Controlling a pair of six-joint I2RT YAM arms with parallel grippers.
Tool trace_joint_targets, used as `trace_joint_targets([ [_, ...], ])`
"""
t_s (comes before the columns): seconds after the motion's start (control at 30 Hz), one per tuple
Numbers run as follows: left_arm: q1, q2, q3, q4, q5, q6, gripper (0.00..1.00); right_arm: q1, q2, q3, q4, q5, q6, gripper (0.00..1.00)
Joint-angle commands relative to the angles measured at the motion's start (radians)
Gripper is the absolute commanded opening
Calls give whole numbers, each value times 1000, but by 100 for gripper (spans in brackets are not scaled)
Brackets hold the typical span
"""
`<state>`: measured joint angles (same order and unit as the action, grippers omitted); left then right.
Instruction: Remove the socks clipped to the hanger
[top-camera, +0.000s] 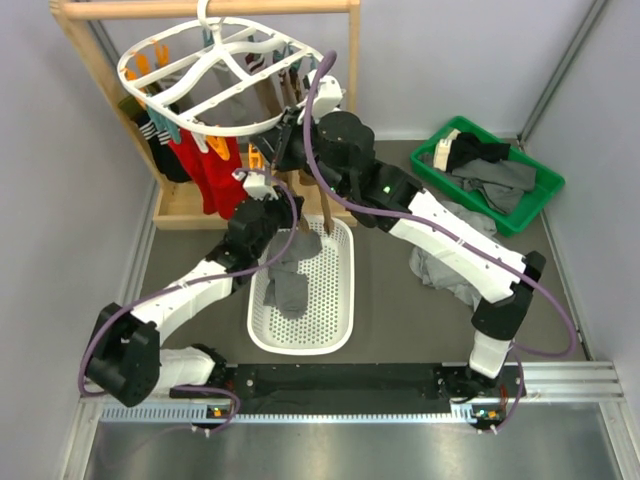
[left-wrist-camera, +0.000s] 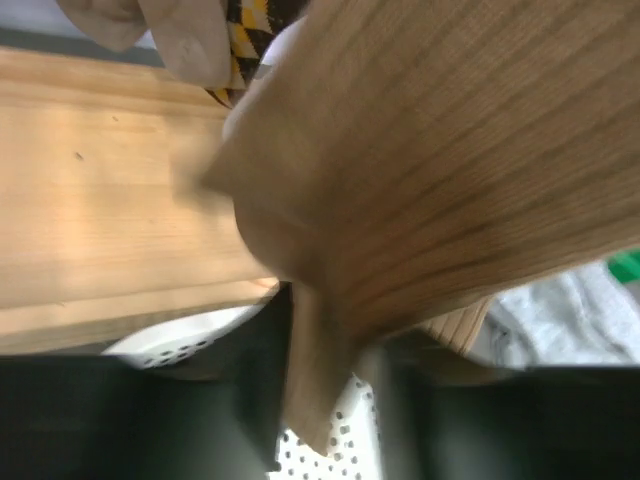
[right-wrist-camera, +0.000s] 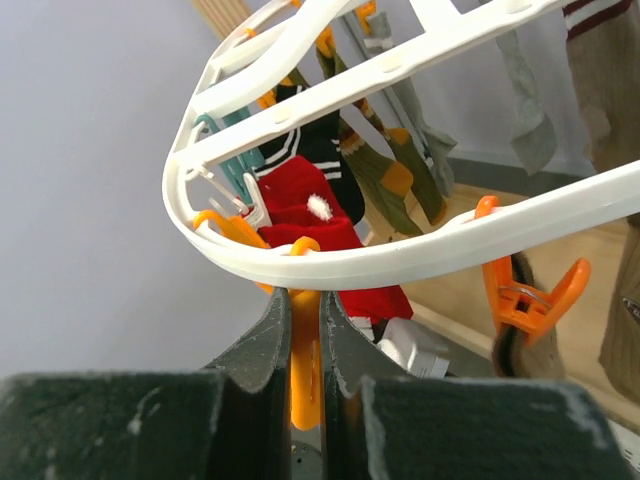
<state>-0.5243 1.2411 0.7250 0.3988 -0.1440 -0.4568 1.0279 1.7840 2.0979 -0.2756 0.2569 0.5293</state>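
Observation:
The white oval hanger (top-camera: 215, 128) hangs from the wooden rail, and its rim crosses the right wrist view (right-wrist-camera: 400, 255). Red socks (top-camera: 215, 175), black striped socks (top-camera: 160, 135) and olive socks (right-wrist-camera: 385, 175) hang clipped to it. My right gripper (top-camera: 288, 135) reaches up under the near rim and, in its wrist view (right-wrist-camera: 305, 300), is shut on an orange clip (right-wrist-camera: 305, 380). My left gripper (top-camera: 265, 190) is below the hanger. In its blurred wrist view (left-wrist-camera: 330, 340), a tan ribbed sock (left-wrist-camera: 450, 150) fills the frame and runs down between the fingers.
A white perforated basket (top-camera: 340, 300) lies on the table with grey socks (top-camera: 285, 275) in it. The wooden stand's base (top-camera: 185, 205) sits behind it. A green bin (top-camera: 530, 205) with dark garments is at the right. A grey heap (top-camera: 445, 265) lies under the right arm.

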Motion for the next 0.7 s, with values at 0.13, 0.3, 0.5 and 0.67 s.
trace_joint_targets([
  [0.13, 4, -48, 42, 0, 27, -28, 0, 11, -81, -45, 63, -36, 6, 22],
  [0.3, 1, -167, -16, -89, 121, -45, 0, 9, -101, -41, -5, 5, -72, 46],
  [0.5, 3, -272, -42, -169, 139, -37, 0, 11, -127, -20, -95, 22, -140, 60],
  [0.67, 3, -324, -55, -230, 185, -36, 0, 11, -126, 34, -177, 87, -215, 64],
])
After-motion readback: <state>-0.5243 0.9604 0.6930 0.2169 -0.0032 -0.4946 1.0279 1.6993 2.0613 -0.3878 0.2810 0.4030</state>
